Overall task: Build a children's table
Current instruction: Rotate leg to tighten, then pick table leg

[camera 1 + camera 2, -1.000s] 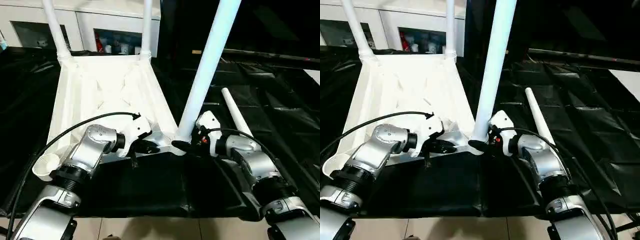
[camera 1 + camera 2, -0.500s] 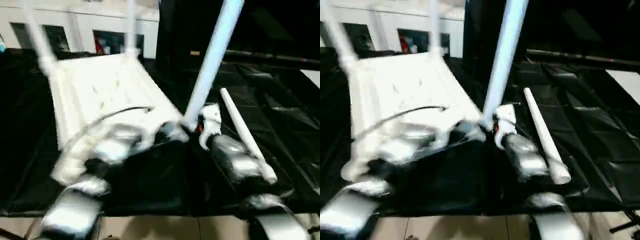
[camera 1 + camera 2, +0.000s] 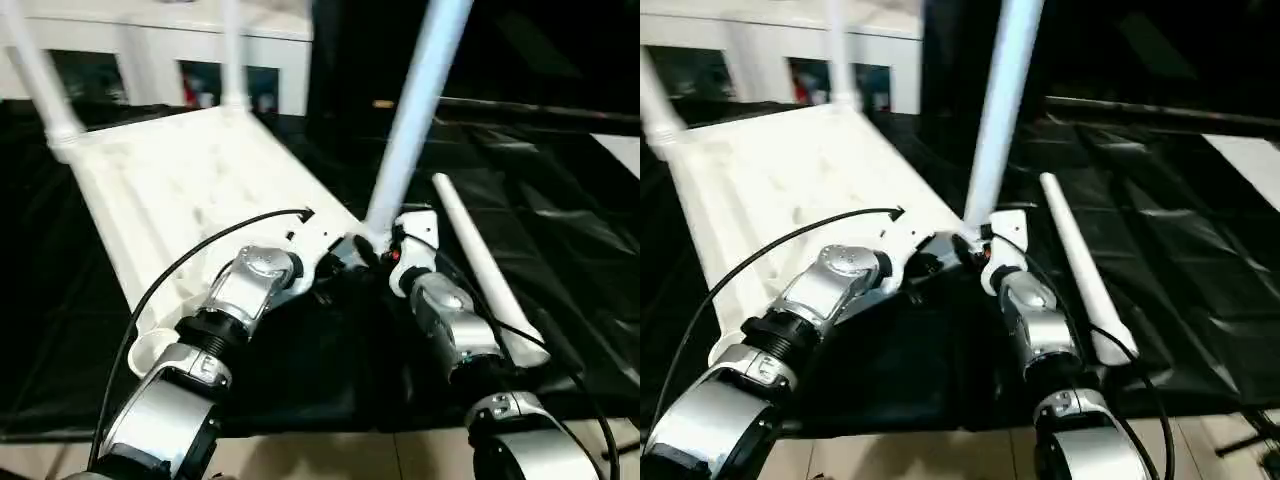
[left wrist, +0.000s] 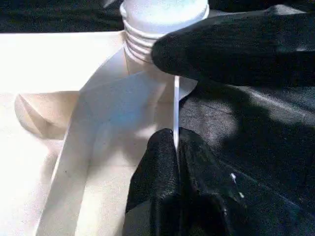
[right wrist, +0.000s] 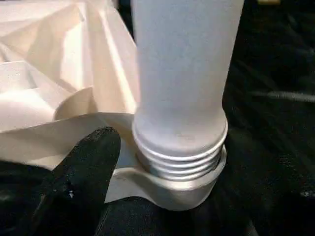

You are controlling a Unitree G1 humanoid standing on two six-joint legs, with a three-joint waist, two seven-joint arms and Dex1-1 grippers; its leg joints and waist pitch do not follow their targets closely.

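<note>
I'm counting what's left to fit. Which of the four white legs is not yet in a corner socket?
The leg lying flat on the black cloth, beside the right arm. The other three stand upright in the tabletop's sockets: two at the far corners, one at the near corner.

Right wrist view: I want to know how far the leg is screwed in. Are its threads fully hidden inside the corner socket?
No, several thread rings of the leg stand bare above the socket.
</note>
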